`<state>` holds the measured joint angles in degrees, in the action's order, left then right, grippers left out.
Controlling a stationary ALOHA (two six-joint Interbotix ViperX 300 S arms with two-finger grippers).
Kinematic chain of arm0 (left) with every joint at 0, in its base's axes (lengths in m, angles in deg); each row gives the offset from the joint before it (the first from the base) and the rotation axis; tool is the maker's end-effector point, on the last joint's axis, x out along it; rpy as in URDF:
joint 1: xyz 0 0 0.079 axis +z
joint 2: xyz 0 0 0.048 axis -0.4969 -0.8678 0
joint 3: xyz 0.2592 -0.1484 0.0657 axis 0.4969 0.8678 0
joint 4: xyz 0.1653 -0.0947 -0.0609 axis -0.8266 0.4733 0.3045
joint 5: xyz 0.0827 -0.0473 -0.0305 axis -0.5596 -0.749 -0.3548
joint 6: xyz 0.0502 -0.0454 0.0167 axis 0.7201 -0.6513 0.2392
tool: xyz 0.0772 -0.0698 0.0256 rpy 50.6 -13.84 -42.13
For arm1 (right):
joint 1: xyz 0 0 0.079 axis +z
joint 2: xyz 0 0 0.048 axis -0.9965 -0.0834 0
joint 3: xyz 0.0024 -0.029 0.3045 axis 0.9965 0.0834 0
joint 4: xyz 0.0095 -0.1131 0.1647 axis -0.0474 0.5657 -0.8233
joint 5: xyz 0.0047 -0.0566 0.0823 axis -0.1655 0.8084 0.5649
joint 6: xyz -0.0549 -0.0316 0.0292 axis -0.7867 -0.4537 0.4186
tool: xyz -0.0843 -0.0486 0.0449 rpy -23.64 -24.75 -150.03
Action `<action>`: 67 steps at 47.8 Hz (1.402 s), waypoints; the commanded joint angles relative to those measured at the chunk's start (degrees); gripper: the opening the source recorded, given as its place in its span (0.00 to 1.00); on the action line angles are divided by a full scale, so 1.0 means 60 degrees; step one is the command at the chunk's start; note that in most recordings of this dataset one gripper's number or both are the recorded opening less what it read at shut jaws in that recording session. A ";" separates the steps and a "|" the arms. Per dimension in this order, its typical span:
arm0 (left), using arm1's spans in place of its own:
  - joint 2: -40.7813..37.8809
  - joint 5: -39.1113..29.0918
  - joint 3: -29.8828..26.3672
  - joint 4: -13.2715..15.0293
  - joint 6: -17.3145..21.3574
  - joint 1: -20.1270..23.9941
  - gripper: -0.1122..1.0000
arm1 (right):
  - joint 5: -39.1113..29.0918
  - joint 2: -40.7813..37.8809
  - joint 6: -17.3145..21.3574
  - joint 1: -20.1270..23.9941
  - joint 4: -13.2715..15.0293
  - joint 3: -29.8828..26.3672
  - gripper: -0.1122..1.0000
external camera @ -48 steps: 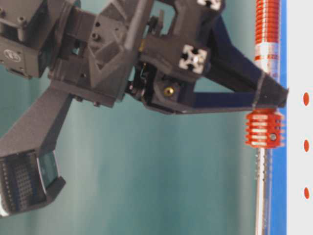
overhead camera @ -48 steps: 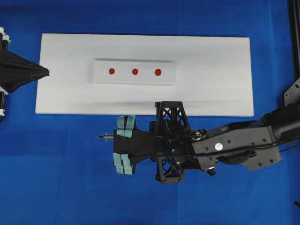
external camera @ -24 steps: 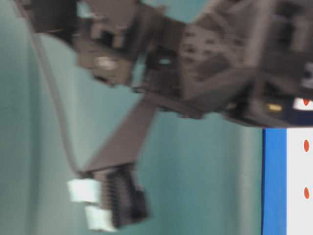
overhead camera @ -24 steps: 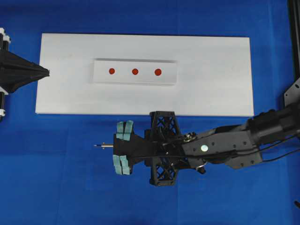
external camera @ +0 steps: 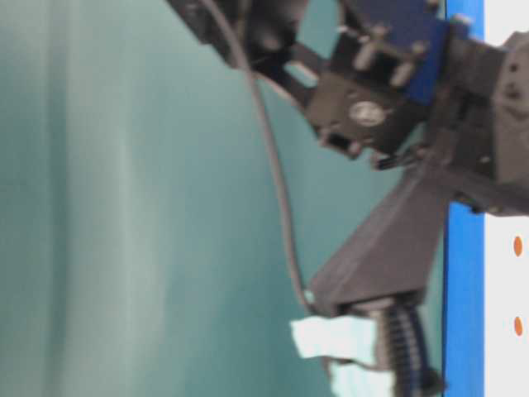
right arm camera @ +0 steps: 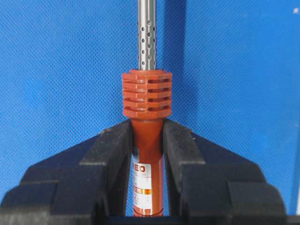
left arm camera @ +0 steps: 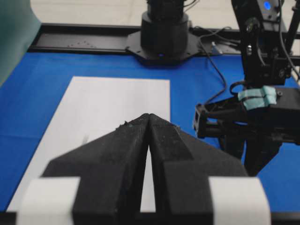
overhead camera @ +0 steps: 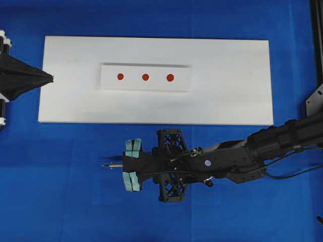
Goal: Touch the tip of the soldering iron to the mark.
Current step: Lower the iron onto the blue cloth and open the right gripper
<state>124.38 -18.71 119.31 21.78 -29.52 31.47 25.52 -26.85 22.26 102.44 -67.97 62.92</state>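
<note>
While right claw (right arm camera: 147, 154) clamps soldering iron (right arm camera: 146, 117) by orange handle, you have tip (overhead camera: 104, 165) over blue table (overhead camera: 60, 191), well short of white block (overhead camera: 145, 77). Middle mark (overhead camera: 145, 77) not being touched. Left claw (left arm camera: 148, 123) closed, empty. Grasp done; putting iron down remains.

left gripper (left arm camera: 149, 123) closed, right gripper (right arm camera: 147, 140) seemingly clamped

Blue surface (overhead camera: 75, 201) between right pincer (overhead camera: 132, 165) and white board (overhead camera: 232, 101): open.
Above mark (overhead camera: 145, 77): unobstructed.
</note>
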 commanded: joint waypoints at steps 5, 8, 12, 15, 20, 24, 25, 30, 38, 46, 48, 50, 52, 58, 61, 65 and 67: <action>-0.0029 0.0029 -0.0088 0.0000 -0.0015 0.0029 0.10 | 0.0439 0.0205 -0.0015 0.0000 -0.0015 0.0088 0.16; -0.0029 0.0029 -0.0088 0.0000 -0.0015 0.0029 0.10 | 0.0615 0.0190 -0.0015 0.0015 -0.0015 0.0161 0.16; -0.0029 0.0029 -0.0088 0.0000 -0.0015 0.0029 0.10 | 0.0820 0.0176 -0.0015 0.0015 -0.0015 0.0249 0.16; -0.0029 0.0029 -0.0073 0.0000 -0.0015 0.0029 0.10 | 0.0864 0.0176 -0.0015 0.0015 -0.0015 0.0249 0.16; -0.0029 0.0029 -0.0088 0.0000 -0.0015 0.0029 0.10 | 0.0864 0.0161 -0.0029 0.0000 -0.0015 0.0249 0.16; -0.0029 0.0029 -0.0088 0.0000 -0.0015 0.0029 0.10 | 0.0864 0.0176 -0.0015 -0.0029 -0.0015 0.0249 0.16; -0.0029 0.0029 -0.0088 0.0000 -0.0015 0.0029 0.10 | 0.0864 0.0176 -0.0015 -0.0029 -0.0029 0.0249 0.16; -0.0029 0.0029 -0.0088 -0.0015 -0.0015 0.0029 0.10 | 0.0850 0.0161 0.0000 -0.0073 -0.0029 0.0234 0.26; -0.0029 0.0015 -0.0088 0.0000 -0.0015 0.0029 0.10 | 0.0835 0.0161 -0.0015 -0.0073 0.0015 0.0220 0.71; -0.0029 0.0000 -0.0088 0.0000 -0.0015 0.0029 0.10 | 0.0630 0.0190 -0.0015 -0.0103 0.0015 0.0176 0.92; -0.0029 0.0000 -0.0088 0.0000 -0.0015 0.0029 0.10 | 0.0542 0.0249 -0.0015 -0.0103 0.0015 0.0161 0.88; -0.0029 0.0000 -0.0088 0.0000 -0.0029 0.0029 0.10 | 0.0454 0.0322 -0.0015 -0.0103 0.0015 0.0161 0.87; -0.0029 0.0000 -0.0088 0.0000 -0.0029 0.0029 0.10 | 0.0352 0.0439 -0.0015 -0.0103 0.0015 0.0132 0.88; -0.0029 0.0000 -0.0073 0.0000 -0.0029 0.0029 0.10 | -0.0190 0.1040 -0.0015 -0.0103 0.0044 0.0103 0.89; -0.0029 0.0000 -0.0088 0.0000 -0.0029 0.0029 0.10 | -0.0586 0.1494 -0.0015 -0.0103 0.0073 0.0059 0.89; -0.0029 0.0000 -0.0088 0.0000 -0.0029 0.0029 0.10 | -0.1025 0.2007 -0.0029 -0.0103 0.0117 0.0044 0.89; -0.0029 0.0000 -0.0088 0.0000 -0.0029 0.0029 0.10 | -0.1260 0.2227 -0.0029 -0.0103 0.0132 0.0029 0.89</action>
<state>124.47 -18.98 119.31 21.78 -29.61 31.47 20.07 -18.24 22.00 101.83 -67.53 64.51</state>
